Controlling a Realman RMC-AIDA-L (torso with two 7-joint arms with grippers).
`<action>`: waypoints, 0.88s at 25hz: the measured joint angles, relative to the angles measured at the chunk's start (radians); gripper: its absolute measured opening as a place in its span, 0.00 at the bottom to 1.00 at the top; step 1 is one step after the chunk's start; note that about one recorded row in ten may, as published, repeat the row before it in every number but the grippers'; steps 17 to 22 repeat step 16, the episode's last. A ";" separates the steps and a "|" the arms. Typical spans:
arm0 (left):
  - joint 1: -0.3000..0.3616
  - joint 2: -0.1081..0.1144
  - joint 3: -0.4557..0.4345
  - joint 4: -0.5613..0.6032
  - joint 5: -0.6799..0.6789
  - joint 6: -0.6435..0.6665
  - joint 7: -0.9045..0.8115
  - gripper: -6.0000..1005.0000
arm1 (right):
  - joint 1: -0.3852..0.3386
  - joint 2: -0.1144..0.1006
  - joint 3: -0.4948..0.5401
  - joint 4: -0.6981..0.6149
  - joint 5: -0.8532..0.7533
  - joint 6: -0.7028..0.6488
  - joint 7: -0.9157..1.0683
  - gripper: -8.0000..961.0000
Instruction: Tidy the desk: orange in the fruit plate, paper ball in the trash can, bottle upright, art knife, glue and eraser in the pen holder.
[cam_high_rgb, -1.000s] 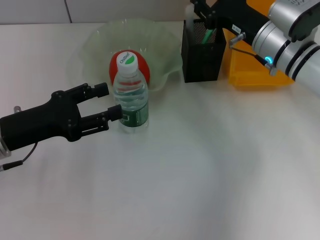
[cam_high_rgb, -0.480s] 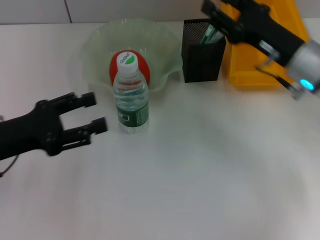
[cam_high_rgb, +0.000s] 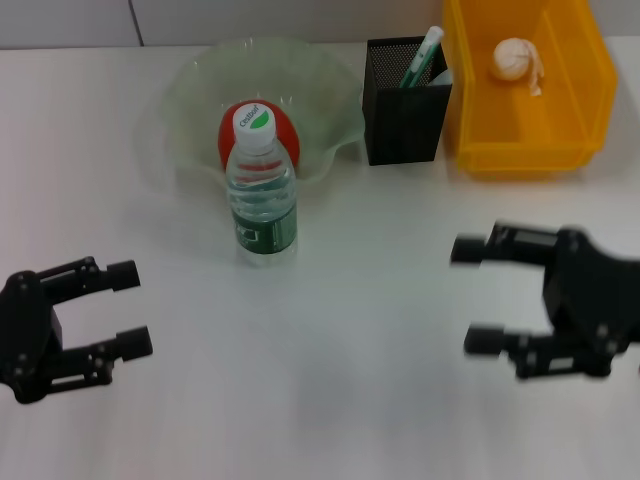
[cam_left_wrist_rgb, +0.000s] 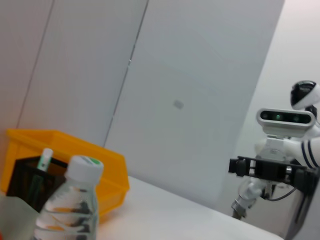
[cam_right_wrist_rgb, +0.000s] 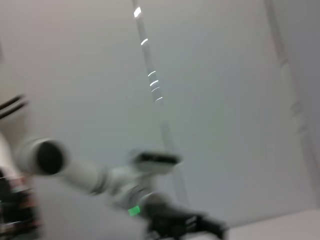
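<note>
The clear water bottle (cam_high_rgb: 261, 190) with a green label and white cap stands upright just before the pale green fruit plate (cam_high_rgb: 330, 90), where the orange (cam_high_rgb: 282, 125) lies. A paper ball (cam_high_rgb: 513, 57) rests inside the yellow trash can (cam_high_rgb: 520, 155). The black mesh pen holder (cam_high_rgb: 402, 115) holds a green-white stick (cam_high_rgb: 421, 57).

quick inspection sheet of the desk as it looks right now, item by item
surface: white desk, bare between the two arms.
fruit plate: pale green wavy bowl at the back, holding the orange.
bottle: upright, standing in front of the bowl.
pen holder: black mesh, a green-and-white stick poking out; other contents cannot be told.
trash can: yellow bin with the paper ball inside.
clutter: nothing seen.
left end effector: open, empty, low over the near left of the desk.
right end effector: open, empty, near right.
cables: nothing seen.
surroundings: pale wall panels.
</note>
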 joint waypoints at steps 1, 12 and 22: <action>0.003 -0.001 0.000 0.000 0.006 0.001 0.011 0.78 | 0.002 0.006 0.005 0.008 -0.028 -0.003 -0.003 0.78; 0.013 -0.018 -0.002 -0.001 0.036 0.009 0.059 0.78 | 0.026 0.067 0.007 0.013 -0.122 0.038 -0.024 0.83; 0.013 -0.021 -0.005 -0.001 0.037 0.009 0.063 0.78 | 0.031 0.071 0.008 0.013 -0.122 0.045 -0.024 0.83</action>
